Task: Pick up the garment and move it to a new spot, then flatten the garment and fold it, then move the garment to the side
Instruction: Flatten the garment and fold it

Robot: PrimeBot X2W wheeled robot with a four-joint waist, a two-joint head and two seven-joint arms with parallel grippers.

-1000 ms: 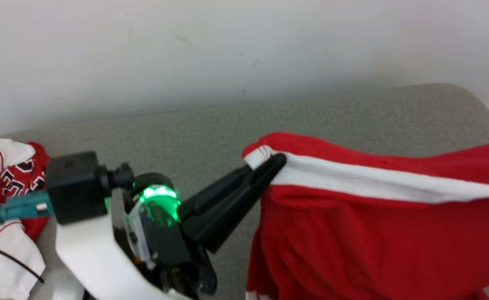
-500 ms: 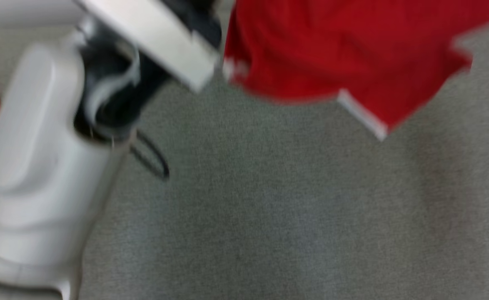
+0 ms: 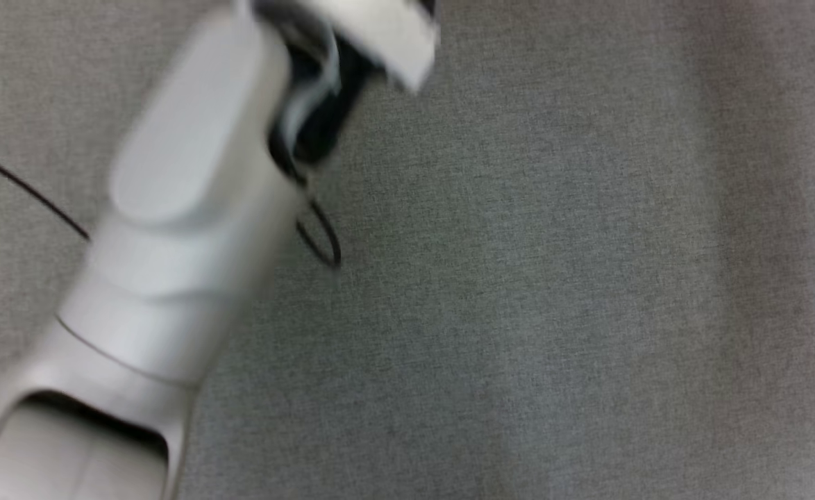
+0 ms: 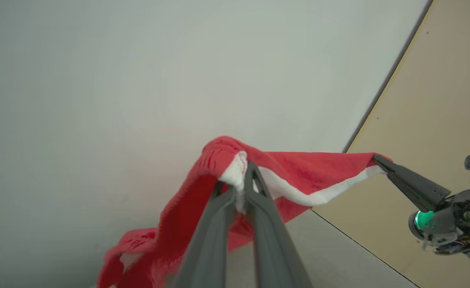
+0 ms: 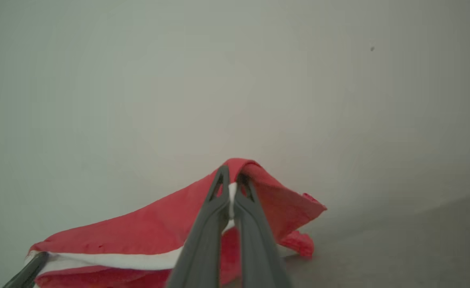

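Left end effector: clenched on garment at one end of its white band.
Right end effector: clenched on the opposite end of the white band.
Garment position: lifted, strung between both grips; red body hanging below the white band toward the table.
Long axis: along the white band, grip to grip, sagging slightly mid-span.
Nearer arm: neither; one at each end of the white band.
Head view: blurred; pale forearm, probably the left arm's.
Step judged: carry to new spot; even lowering needed to lay the white band straight.
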